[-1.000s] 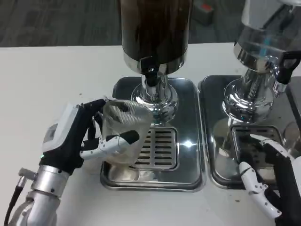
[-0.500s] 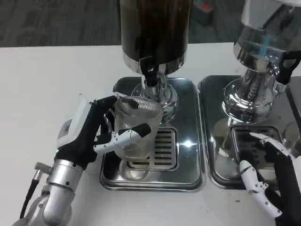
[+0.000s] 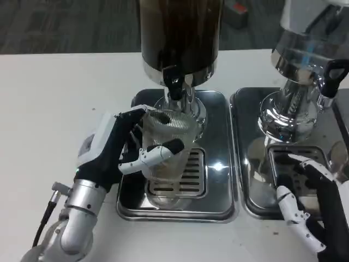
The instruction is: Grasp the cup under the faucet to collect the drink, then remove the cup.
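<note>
A clear ribbed plastic cup [image 3: 169, 143] stands upright over the grille of the left drip tray [image 3: 218, 180], its rim just below the black faucet [image 3: 174, 86] of the dark drink dispenser [image 3: 180, 38]. My left hand [image 3: 122, 147] grips the cup from its left side, fingers wrapped across its front. I see no drink in the cup. My right hand [image 3: 313, 204] sits at the lower right with fingers spread, holding nothing, over the front of the second tray.
A second dispenser [image 3: 305, 60] with a clear tank and chrome base stands on its own steel tray [image 3: 251, 185] to the right. White table [image 3: 60, 98] lies open to the left and along the front edge.
My left hand has carried the cup right and away from me, from the tray's front left edge to under the faucet, keeping it upright. The right hand has hardly moved.
</note>
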`<act>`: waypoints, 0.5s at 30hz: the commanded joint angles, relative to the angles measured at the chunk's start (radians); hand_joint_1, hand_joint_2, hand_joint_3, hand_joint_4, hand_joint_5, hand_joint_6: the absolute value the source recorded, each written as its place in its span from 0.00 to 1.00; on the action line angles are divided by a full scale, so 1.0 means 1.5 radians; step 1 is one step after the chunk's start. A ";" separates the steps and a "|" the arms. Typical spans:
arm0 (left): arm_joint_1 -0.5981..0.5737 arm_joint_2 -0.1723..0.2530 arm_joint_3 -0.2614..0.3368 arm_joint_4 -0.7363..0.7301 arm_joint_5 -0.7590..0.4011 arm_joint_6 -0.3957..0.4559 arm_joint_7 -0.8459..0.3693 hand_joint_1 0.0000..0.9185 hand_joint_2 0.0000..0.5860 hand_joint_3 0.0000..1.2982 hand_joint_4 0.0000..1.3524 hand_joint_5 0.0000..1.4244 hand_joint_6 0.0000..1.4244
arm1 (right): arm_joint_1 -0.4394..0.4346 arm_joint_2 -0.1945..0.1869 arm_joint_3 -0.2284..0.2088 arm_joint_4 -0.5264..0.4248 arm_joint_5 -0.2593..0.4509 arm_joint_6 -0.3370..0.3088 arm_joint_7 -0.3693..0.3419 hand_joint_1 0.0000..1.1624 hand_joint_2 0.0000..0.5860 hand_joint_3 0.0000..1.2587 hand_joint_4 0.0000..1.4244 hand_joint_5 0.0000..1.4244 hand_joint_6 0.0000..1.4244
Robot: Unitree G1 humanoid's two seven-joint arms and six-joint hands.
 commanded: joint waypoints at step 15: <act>-0.009 0.008 -0.025 0.013 -0.002 -0.004 -0.011 0.22 0.17 0.45 0.56 0.57 0.68 | -0.004 0.012 0.006 -0.022 -0.012 0.018 0.010 0.16 0.80 0.30 0.19 0.20 0.26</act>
